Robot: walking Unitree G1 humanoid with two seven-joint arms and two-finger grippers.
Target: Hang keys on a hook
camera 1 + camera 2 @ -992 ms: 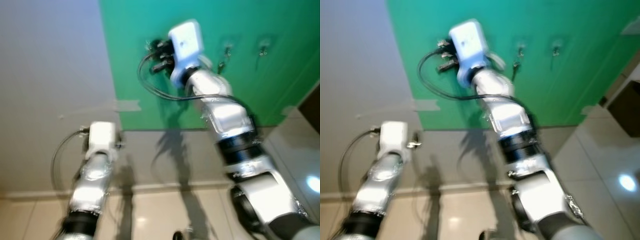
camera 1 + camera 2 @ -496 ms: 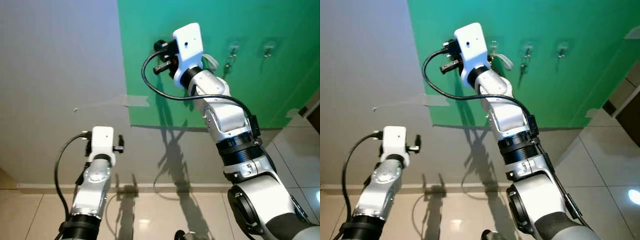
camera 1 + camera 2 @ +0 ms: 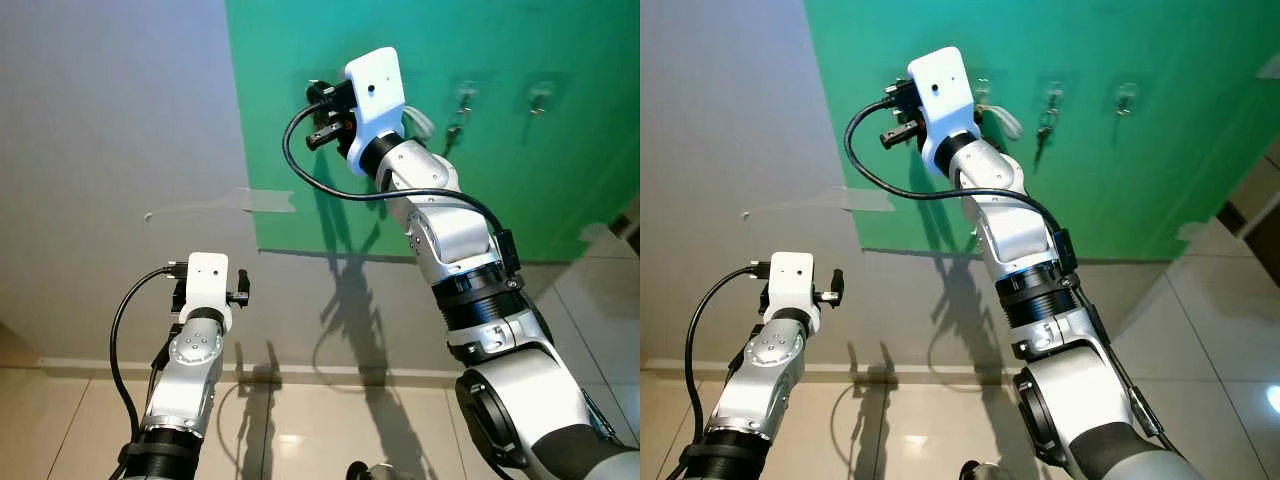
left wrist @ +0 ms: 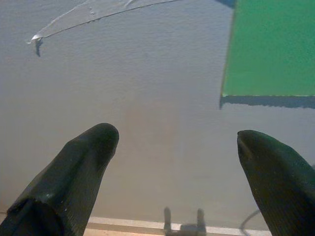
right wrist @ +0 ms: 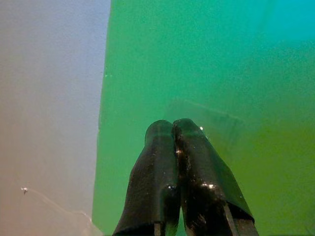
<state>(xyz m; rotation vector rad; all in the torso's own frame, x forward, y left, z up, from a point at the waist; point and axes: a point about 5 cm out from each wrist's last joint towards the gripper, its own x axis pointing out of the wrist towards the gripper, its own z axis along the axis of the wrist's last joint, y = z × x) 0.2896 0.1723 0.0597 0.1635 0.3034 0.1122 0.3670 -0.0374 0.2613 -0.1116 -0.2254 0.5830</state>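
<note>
Compared with half a second earlier, the whole head view has slid slightly, so the camera has moved; the arms hold nearly the same pose, and the blur of a second ago has cleared.

Upper centre of the head view: the right gripper (image 5: 172,129) is raised against a green wall panel (image 3: 500,150), its two black fingers pressed together with nothing visible between them in the right wrist view. A faint clear rectangular plate (image 5: 204,123), probably an adhesive hook base, sits on the panel just beyond the fingertips.

Lower left: the left gripper (image 4: 177,140) is held low before the grey wall (image 3: 110,150), fingers spread wide and empty. A strip of clear tape (image 3: 262,200) crosses the grey wall to the panel's edge.

Along the upper right of the panel run small wall hooks (image 3: 541,97). A bunch of keys (image 3: 1044,125) hangs from one, right of the right wrist, dangling straight down with its long axis vertical. A pale loop (image 3: 1006,120), too small to identify, shows beside the wrist.

By the look of it, the hanging may be done and only withdrawal remains, but whether these are the task's keys cannot be told.
</note>
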